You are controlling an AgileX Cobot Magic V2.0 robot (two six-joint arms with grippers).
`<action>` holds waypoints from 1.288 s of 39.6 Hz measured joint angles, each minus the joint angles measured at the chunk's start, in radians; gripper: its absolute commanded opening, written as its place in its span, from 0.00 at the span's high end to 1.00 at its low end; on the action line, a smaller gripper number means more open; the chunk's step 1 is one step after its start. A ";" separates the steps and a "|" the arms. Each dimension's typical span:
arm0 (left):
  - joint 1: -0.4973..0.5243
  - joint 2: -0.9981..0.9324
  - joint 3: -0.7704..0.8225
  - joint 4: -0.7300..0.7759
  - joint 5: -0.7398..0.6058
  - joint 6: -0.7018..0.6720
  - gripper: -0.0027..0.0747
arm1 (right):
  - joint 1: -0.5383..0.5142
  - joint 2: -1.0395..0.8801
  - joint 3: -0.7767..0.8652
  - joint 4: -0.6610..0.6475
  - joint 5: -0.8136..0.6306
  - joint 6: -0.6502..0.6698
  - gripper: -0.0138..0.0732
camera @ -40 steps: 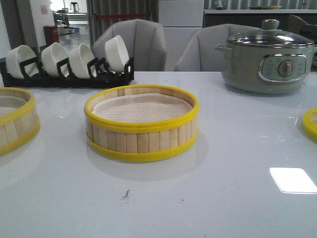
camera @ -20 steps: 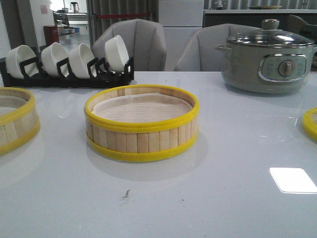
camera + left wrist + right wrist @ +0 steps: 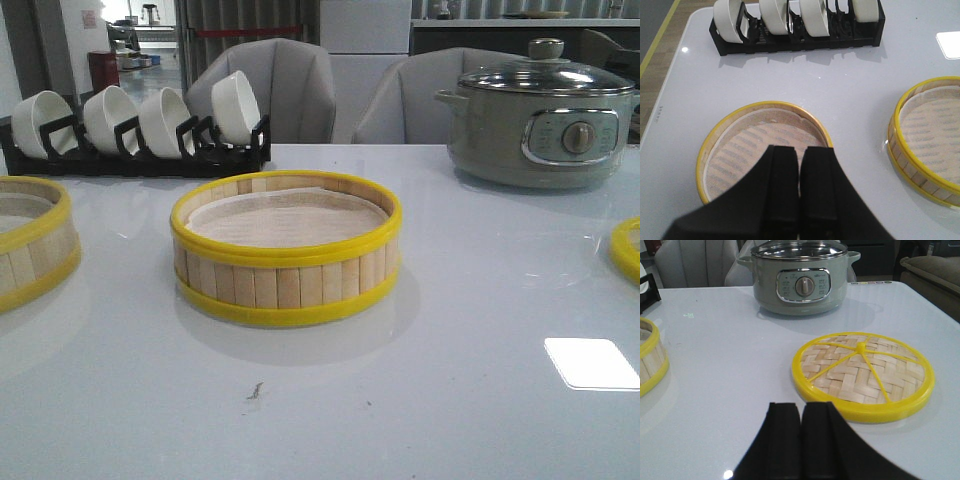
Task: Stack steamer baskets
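Pot panel markings seemingly illegible

Baskets: you see bamboo slats, glossy yellow plastic rims.
Tabletop: smooth, glossy white.
Lid: woven bamboo.

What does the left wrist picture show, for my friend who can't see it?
The left end effector, closed and holding nothing, hangs over a round steamer basket with a yellow rim on a white table. A second steamer basket sits apart from it, and a black rack holds white bowls farther away.
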 measured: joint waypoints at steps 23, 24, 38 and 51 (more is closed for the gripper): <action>0.000 0.000 0.000 0.000 0.025 0.000 0.86 | 0.000 0.000 0.000 0.000 -0.057 0.000 0.77; 0.000 0.000 -0.002 0.000 0.027 0.000 0.86 | 0.000 0.000 0.000 0.000 -0.070 0.000 0.77; 0.000 0.000 -0.002 0.002 0.065 0.000 0.86 | 0.000 0.045 -0.229 0.017 -0.057 0.092 0.77; -0.002 0.000 -0.002 0.002 0.081 0.000 0.86 | 0.000 0.617 -0.762 -0.022 0.224 0.065 0.77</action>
